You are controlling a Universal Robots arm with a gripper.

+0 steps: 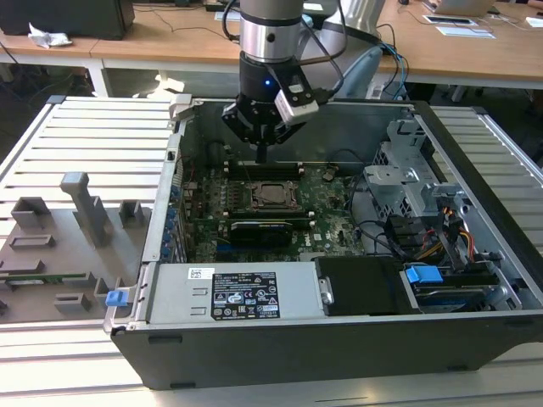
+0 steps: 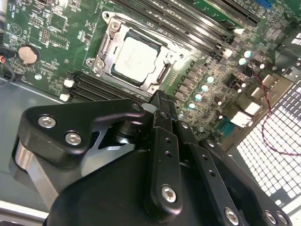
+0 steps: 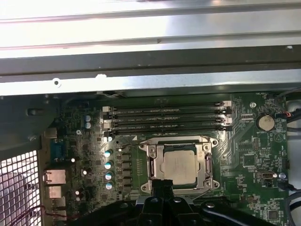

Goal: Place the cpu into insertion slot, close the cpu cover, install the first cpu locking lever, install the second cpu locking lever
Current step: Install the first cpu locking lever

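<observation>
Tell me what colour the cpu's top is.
The cpu has a dull silver-grey top, plain and unpatterned. It shows best in the second wrist view.

- I see a black label on the power supply, but its print is too small to read.
- On the motherboard in the second wrist view, I can't read the tiny white markings.

Everything sits on a pale grey ribbed metal worktable. On the far side there's a row of light wooden desks on white legs. The desk at the exterior view's left has a black boxy case and a crumpled white wad. The one at the exterior view's right has white paper sheets. The floor underneath looks dark, and the lighting's bright and even.
</observation>
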